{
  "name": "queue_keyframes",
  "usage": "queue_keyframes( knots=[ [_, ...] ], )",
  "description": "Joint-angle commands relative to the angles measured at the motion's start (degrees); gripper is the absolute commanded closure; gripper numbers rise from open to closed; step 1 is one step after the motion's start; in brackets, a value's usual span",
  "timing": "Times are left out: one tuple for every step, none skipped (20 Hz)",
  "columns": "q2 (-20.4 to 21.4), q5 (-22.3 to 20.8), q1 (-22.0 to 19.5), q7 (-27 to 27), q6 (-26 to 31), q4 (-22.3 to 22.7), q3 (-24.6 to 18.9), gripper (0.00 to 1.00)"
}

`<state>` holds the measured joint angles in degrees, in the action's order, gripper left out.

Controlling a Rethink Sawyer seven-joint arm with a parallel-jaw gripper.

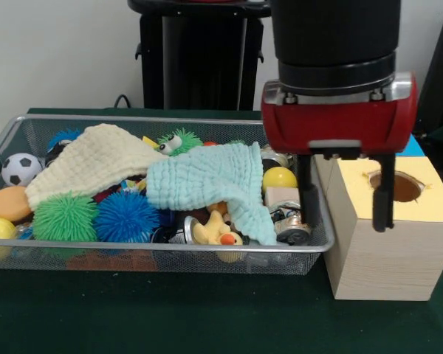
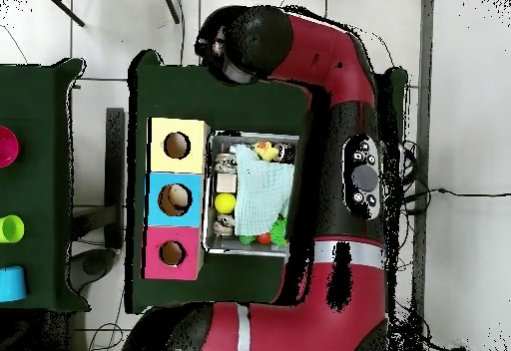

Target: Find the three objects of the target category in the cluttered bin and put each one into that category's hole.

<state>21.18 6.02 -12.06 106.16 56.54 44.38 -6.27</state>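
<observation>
Silver wire-mesh bin (image 1: pixel 319 237) sitting wide and shallow on table, brimming with clutter. Yellow duck (image 1: pixel 215 230) with orange beak lying at bin's front edge, peeking from under cloth. Red-topped hole (image 2: pixel 172 253) showing round, unobstructed.

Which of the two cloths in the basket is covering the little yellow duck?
The pale blue-green cloth; its corner drapes over the duck. The cream cloth lies farther left.

Cloths (image 1: pixel 207 177) over bin (image 1: pixel 170 254), seemingly.
</observation>
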Motion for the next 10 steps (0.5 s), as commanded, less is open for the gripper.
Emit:
queue_keyframes(
  knots=[
    [0.64,-4.82,-3.63,-21.81,3.02,6.22,-7.13,0.00],
    [1.16,-5.11,-3.91,-21.96,2.79,7.25,-7.28,0.00],
    [1.72,-5.40,-4.17,-22.12,2.19,8.50,-7.43,0.00],
    [2.48,-5.55,-4.50,-21.98,0.91,10.33,-7.66,0.00],
    [3.07,-5.63,-4.81,-21.68,0.03,11.92,-7.92,0.00],
    [3.65,-5.73,-5.09,-21.49,-0.60,13.35,-8.19,0.00],
    [4.58,-5.83,-5.34,-21.24,-1.26,15.17,-8.33,0.00],
    [5.37,-6.02,-5.52,-21.26,-1.20,16.43,-8.43,0.00],
    [6.11,-6.26,-5.68,-21.00,-0.91,17.50,-8.49,0.00],
    [7.01,-6.24,-5.88,-21.14,-0.47,18.84,-8.63,0.00]
  ],
)
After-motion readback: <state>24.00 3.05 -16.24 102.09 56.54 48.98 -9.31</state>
